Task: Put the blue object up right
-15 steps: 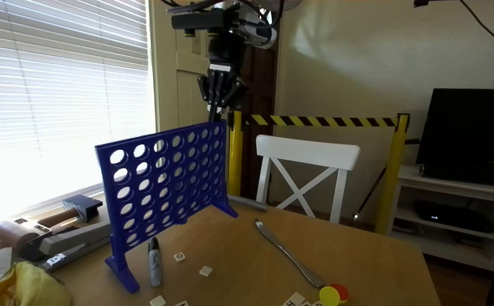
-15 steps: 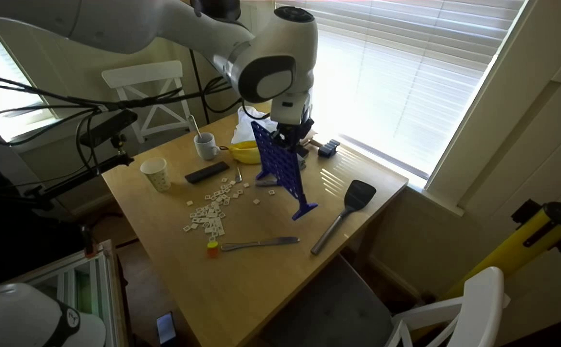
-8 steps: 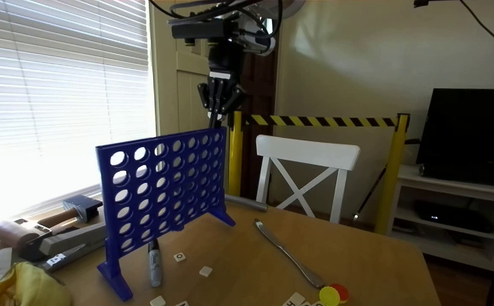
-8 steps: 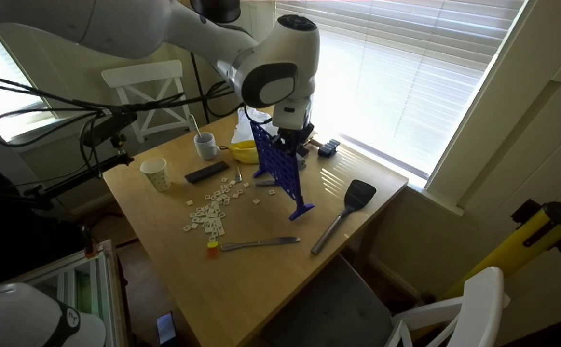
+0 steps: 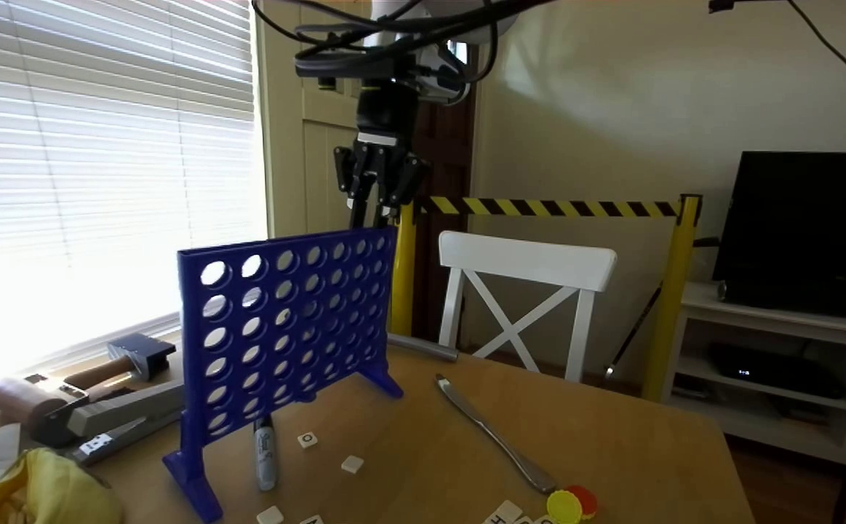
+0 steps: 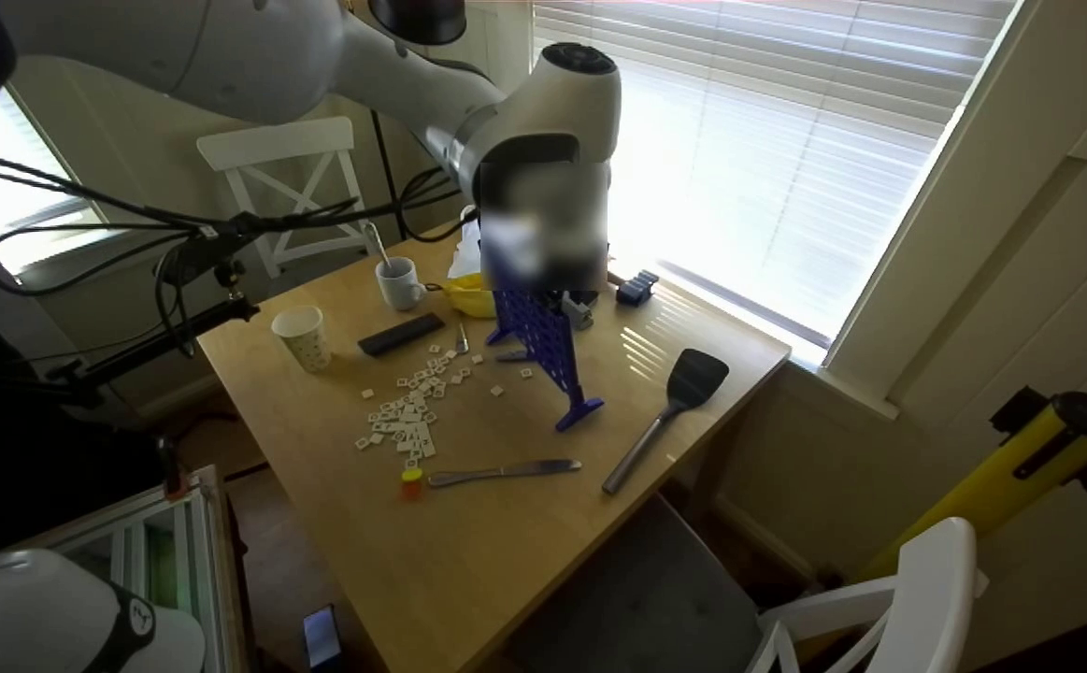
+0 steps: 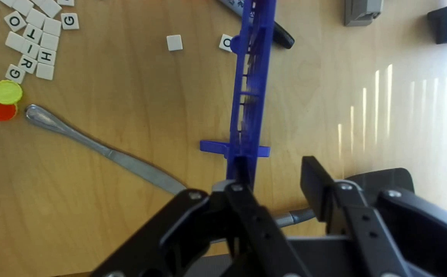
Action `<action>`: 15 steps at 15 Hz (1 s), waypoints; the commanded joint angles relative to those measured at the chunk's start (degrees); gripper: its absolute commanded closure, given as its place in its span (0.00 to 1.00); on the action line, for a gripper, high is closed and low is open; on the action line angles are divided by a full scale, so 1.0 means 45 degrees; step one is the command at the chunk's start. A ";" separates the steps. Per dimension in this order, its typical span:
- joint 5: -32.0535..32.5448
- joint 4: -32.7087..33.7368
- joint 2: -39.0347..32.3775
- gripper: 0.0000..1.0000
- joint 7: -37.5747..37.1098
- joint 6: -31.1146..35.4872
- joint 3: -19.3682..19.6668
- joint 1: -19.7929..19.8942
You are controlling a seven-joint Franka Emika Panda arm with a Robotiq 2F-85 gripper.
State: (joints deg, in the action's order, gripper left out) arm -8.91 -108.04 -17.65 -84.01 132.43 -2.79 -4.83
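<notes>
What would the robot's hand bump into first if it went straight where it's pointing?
Probably the blue panel: the hand points down, and in the wrist view one fingertip lines up with the panel's top edge. Depth is unclear there, so they might be touching now.

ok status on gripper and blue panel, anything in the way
Gripper open. Blue panel upright, apparently standing on the table. Possible snag: marker pen lying under it.

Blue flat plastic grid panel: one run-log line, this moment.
blue flat plastic grid panel: standing upright | black two-fingered tool: open at one end, not clamping | contact: unclear
</notes>
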 commanded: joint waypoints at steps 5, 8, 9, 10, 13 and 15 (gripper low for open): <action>0.0031 0.0468 -0.0122 0.00 0.1232 0.0155 0.0089 -0.0252; 0.0165 0.0765 -0.0108 0.00 0.1138 -0.0162 0.0160 -0.0376; 0.0265 0.0886 -0.0125 0.00 0.1085 -0.0282 0.0189 -0.0416; 0.0309 0.1011 -0.0172 0.00 0.1034 -0.0457 0.0213 -0.0429; 0.0289 0.1207 -0.0351 0.00 0.0992 -0.0750 0.0286 -0.0403; 0.0223 0.1293 -0.0506 0.00 0.0904 -0.0912 0.0366 -0.0367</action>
State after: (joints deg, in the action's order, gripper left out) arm -8.62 -104.88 -18.08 -78.96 130.49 -2.17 -6.03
